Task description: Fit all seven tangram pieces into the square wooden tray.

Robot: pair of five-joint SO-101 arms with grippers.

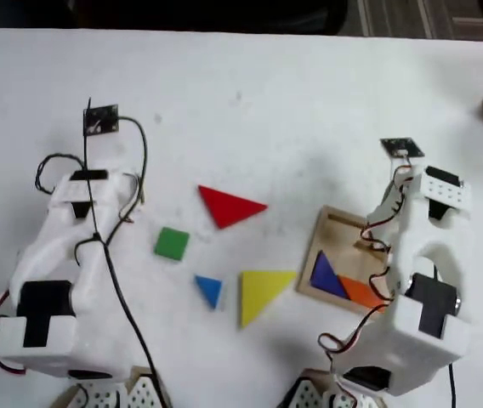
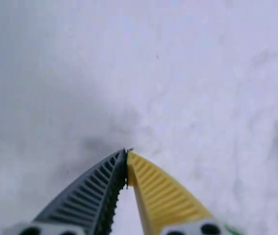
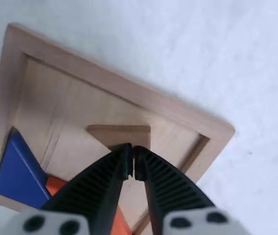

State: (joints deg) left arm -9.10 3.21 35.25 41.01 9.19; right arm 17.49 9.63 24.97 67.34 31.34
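White table (image 1: 309,102) first, both arms parked on it. The left gripper (image 2: 127,159) sits over bare tabletop, fingers pressed together on nothing. The right gripper (image 3: 132,156) hangs over the wooden tray (image 1: 343,236), tips closed at a wood-coloured piece (image 3: 119,134) inside. Also in the tray are a violet-blue triangle (image 1: 326,276) and an orange piece (image 1: 360,291). Out on the table lie the yellow triangle (image 1: 263,291), red triangle (image 1: 229,206), green square (image 1: 172,243) and the small blue triangle (image 1: 209,289).

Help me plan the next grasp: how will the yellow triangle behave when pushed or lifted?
The yellow triangle looks flat and rigid, so it likely slides, not rolls. Lying flush on the table, its thin edges may resist pinching.
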